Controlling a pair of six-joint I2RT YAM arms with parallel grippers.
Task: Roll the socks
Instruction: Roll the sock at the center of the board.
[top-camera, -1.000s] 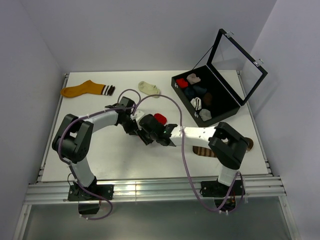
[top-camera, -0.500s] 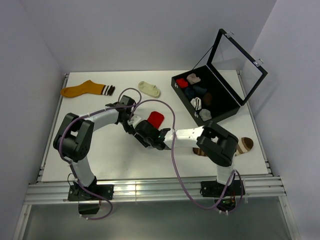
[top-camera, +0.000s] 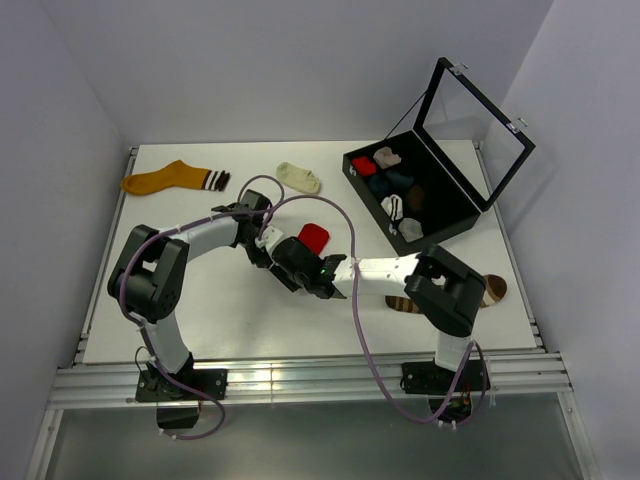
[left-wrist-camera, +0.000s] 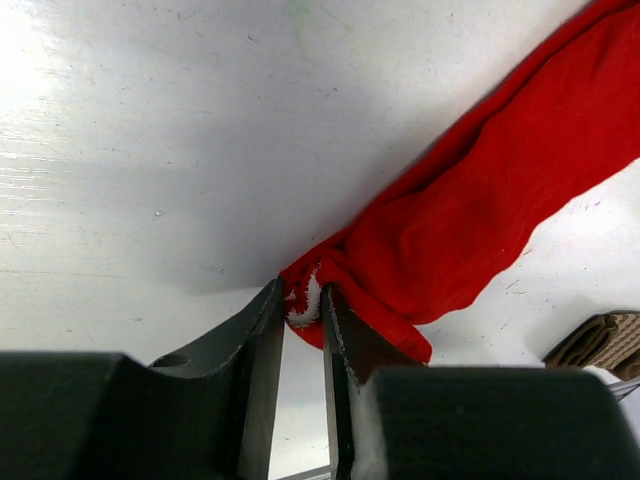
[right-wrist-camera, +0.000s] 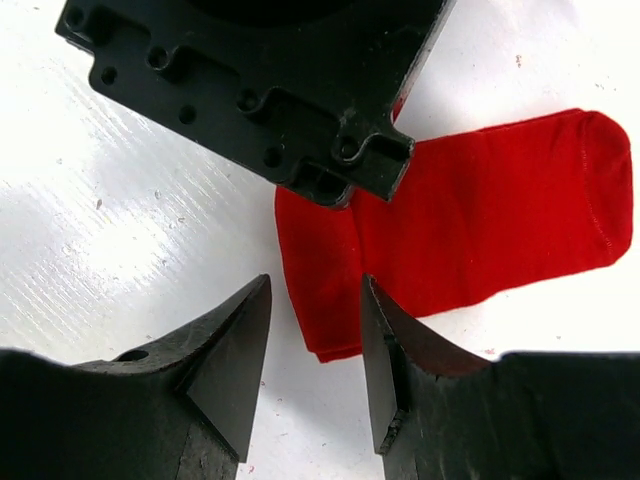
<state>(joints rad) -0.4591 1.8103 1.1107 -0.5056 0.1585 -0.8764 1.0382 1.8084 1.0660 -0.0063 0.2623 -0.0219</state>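
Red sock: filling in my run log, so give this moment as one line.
left arm: jaws shut on end of red sock | right arm: jaws open over that end | sock unrolled on table

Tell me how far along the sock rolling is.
Partly done: bundles sit in the case. In hand: the left gripper pinches an edge of the red sock, not yet rolled; the right gripper is open over it. Left: the orange sock, cream sock and striped sock lie unrolled.
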